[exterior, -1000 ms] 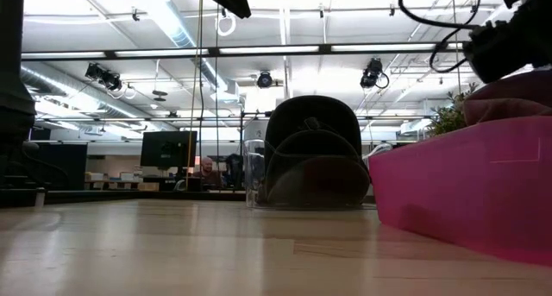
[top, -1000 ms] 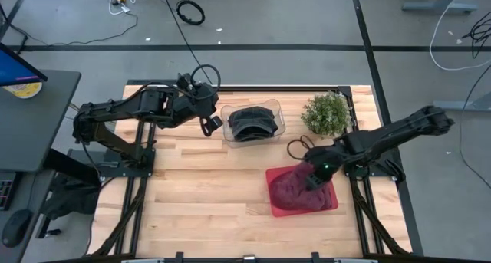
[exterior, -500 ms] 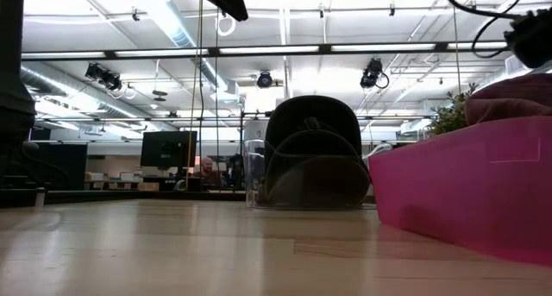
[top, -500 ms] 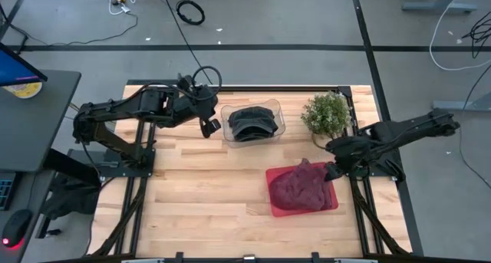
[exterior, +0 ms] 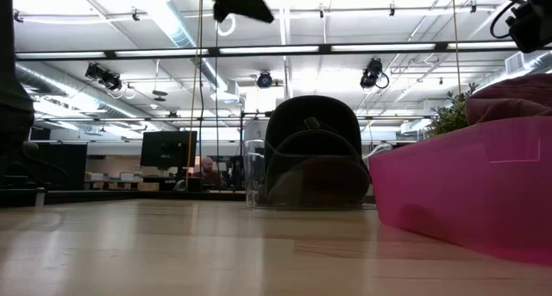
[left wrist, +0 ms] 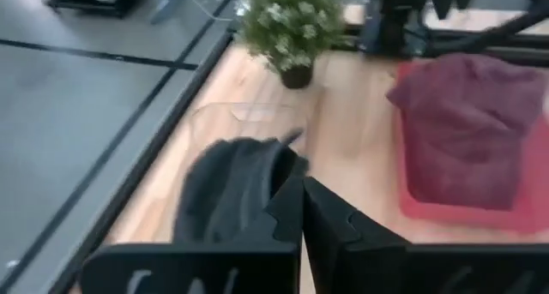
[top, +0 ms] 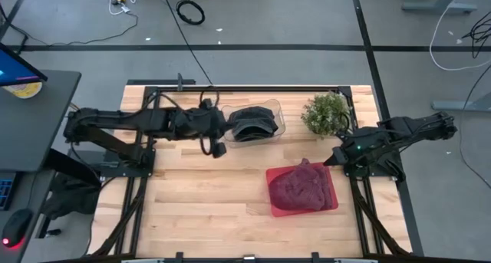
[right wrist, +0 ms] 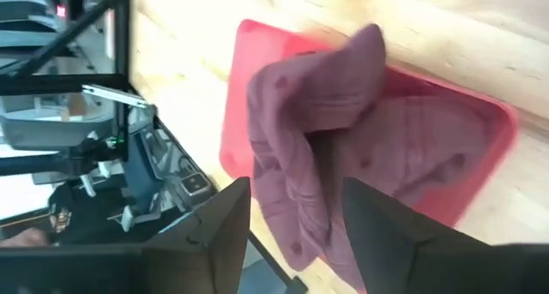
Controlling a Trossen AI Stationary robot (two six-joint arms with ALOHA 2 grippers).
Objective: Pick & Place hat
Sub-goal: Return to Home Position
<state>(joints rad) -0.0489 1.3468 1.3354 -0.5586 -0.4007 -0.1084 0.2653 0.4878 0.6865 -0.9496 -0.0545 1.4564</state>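
Observation:
A maroon hat [top: 301, 186] lies crumpled in a red bin [top: 273, 207] at the table's right, its crown sticking up over the rim [right wrist: 326, 131]. Black hats [top: 253, 123] sit in a clear container [top: 279, 125] at the far middle. My left gripper [top: 218, 144] hangs shut just left of that container, above the table, its fingertips closed together [left wrist: 302, 200]. My right gripper [top: 334, 159] stands open [right wrist: 296, 230] off the bin's far right corner, with nothing between its fingers.
A small potted plant [top: 326, 113] stands at the far right, between the clear container and my right arm. Bare wooden tabletop [top: 199, 194] stretches across the near left. Black frame rails run along the table's sides.
My right gripper has drawn back from the maroon hat toward the table's right edge and risen a little; the hat stays in the red bin. My left gripper has come down and toward the near edge beside the clear container, tipping its fingers more level.

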